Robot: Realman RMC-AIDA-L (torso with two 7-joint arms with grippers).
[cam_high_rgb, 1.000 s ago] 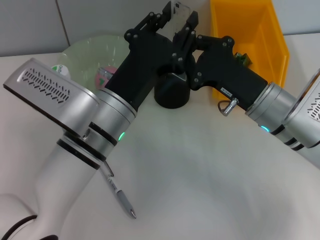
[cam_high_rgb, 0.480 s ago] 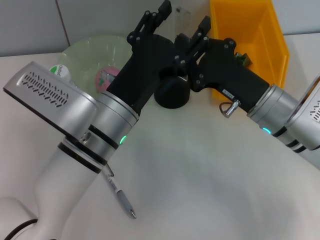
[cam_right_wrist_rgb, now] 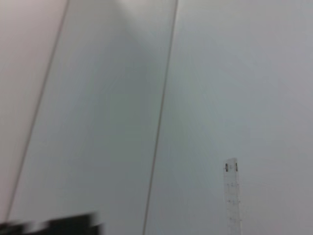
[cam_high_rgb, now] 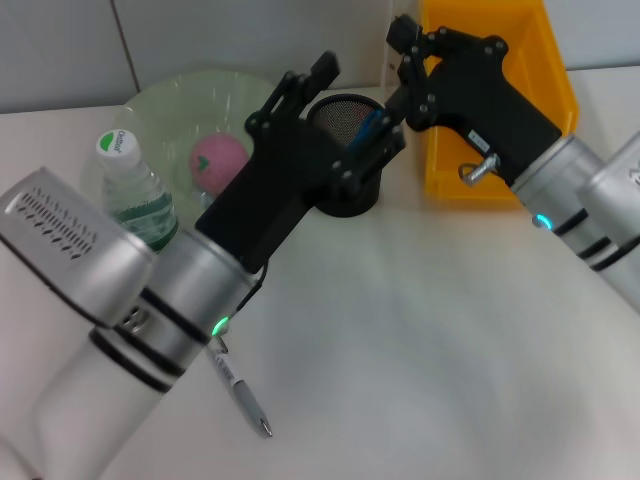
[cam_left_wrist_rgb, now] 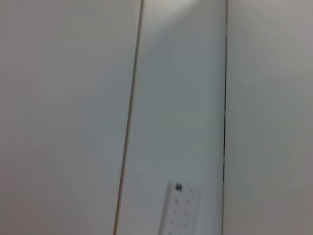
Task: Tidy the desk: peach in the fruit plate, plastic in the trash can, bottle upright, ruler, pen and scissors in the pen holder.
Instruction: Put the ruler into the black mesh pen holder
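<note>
The left gripper (cam_high_rgb: 345, 125) reaches across to the black mesh holder (cam_high_rgb: 345, 205) at the far middle of the table (cam_high_rgb: 420, 340), its fingers (cam_high_rgb: 322, 70) spread wide over the holder's rim with nothing between them. A blue-handled item (cam_high_rgb: 368, 128), probably the scissors, stands inside the holder. The right gripper (cam_high_rgb: 402, 45) is raised just right of the holder, in front of the yellow bin (cam_high_rgb: 555, 70); its jaws are closed. A clear ruler (cam_right_wrist_rgb: 232, 196) shows upright in the right wrist view against the wall. At far left the peach (cam_high_rgb: 218, 158) lies in the green plate (cam_high_rgb: 180, 100), and the bottle (cam_high_rgb: 135, 190) stands upright at the plate's near left edge. The pen (cam_high_rgb: 240, 392) lies on the table near the left arm.
</note>
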